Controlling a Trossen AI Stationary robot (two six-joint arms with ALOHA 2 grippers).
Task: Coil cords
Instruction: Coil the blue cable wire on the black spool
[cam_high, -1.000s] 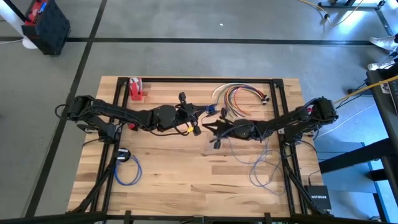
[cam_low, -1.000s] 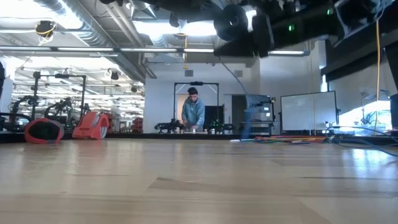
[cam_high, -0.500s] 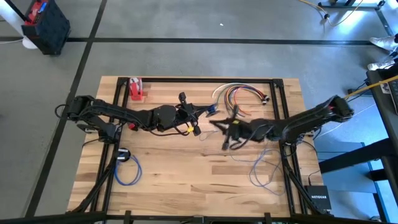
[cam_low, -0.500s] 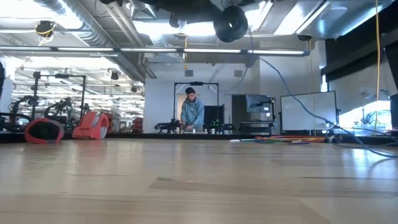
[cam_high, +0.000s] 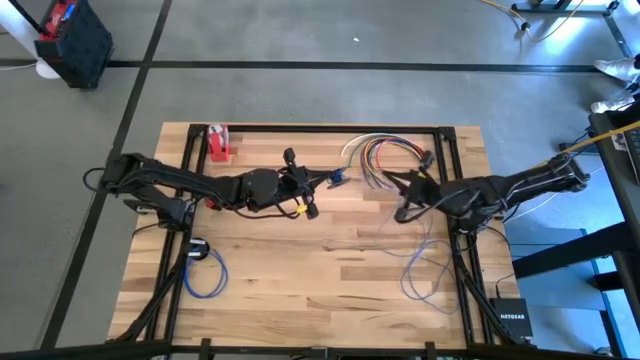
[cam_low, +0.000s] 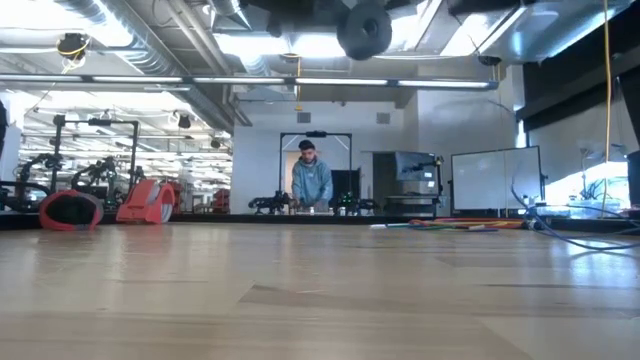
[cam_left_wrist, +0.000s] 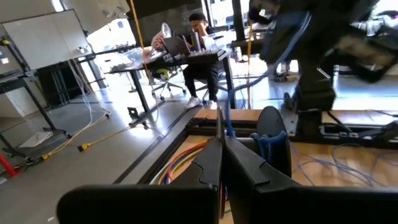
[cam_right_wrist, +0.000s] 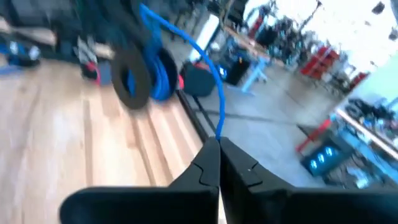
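Observation:
A blue cord is partly wound into a small coil (cam_right_wrist: 158, 74) beside a black round disc (cam_right_wrist: 132, 79), high above the table's middle. My left gripper (cam_high: 326, 181) reaches there from the left, shut on the cord. My right gripper (cam_high: 398, 196) hangs right of it, raised, shut on a strand of the same cord. The cord's loose remainder (cam_high: 420, 268) lies in loops on the table's near right. The low view shows only the disc (cam_low: 362, 30) overhead. My left gripper pinches the blue cord (cam_left_wrist: 224, 124) between its shut fingertips, held level and pointing toward the table's right. The cord rises from the tips. The blue turns and the black disc (cam_left_wrist: 273, 142) sit just beside the tips, clear of the table. My right gripper pinches a single strand of the blue cord (cam_right_wrist: 217, 132) at its fingertips, coming roughly level from the table's right. From the tips the strand curves across to the coil at my left gripper. The place of contact is lifted clear of the table.
A fan of red, orange, yellow and white cords (cam_high: 385, 152) lies at the far right. Another blue coil with a black piece (cam_high: 204, 266) rests near the left. A red object (cam_high: 218, 143) stands at the far left. A person sits in the room beyond.
My right gripper has risen and drawn back toward the table's right edge, tipping closer to level, still shut on the blue strand, which now spans a wider gap to the coil. The loops on the table have stayed in place.

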